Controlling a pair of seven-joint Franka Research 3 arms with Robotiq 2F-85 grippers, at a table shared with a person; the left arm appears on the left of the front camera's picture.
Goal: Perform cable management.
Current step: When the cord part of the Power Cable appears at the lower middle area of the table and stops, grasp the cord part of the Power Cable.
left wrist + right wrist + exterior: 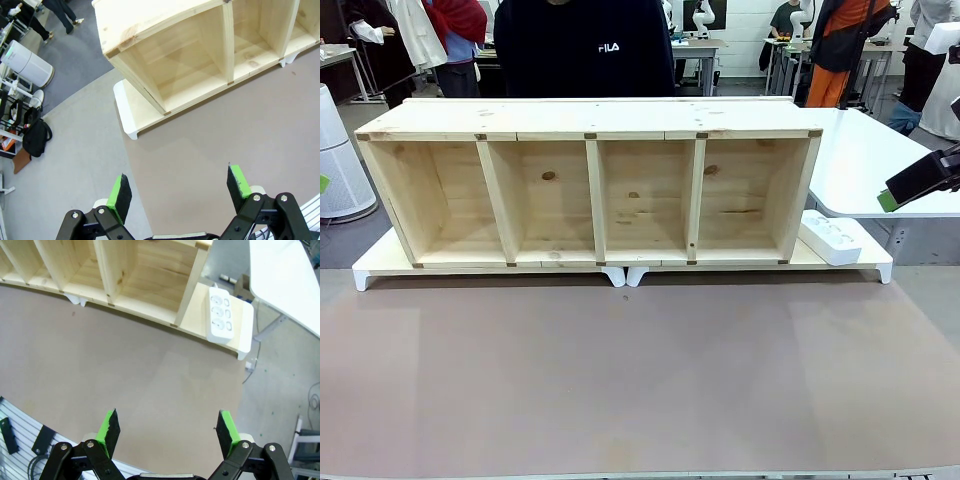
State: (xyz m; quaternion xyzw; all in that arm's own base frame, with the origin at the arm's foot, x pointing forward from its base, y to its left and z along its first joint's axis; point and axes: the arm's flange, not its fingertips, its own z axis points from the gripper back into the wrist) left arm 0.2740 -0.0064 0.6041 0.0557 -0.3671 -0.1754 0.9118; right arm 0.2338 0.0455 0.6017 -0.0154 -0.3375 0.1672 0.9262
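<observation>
wooden shelf unit [590, 133] with four open compartments side by side, their openings facing the camera, resting on two low white risers [372, 268] that meet beneath its middle. a white power strip [830, 240] lies on the right riser, just beside the shelf's right wall. brown table surface [640, 380] in front. behind the shelf: person in a dark sweatshirt [585, 50]; white side table [870, 150] at right; white air purifier [335, 160] at left. black bag [36, 137] on the grey floor.

One wooden shelf unit [590, 118] was counted, divided into four compartments [450, 195]. Two white risers [380, 262] stood beneath it. One white power strip [830, 240] carried three sockets [216, 299]. Several people were present.
</observation>
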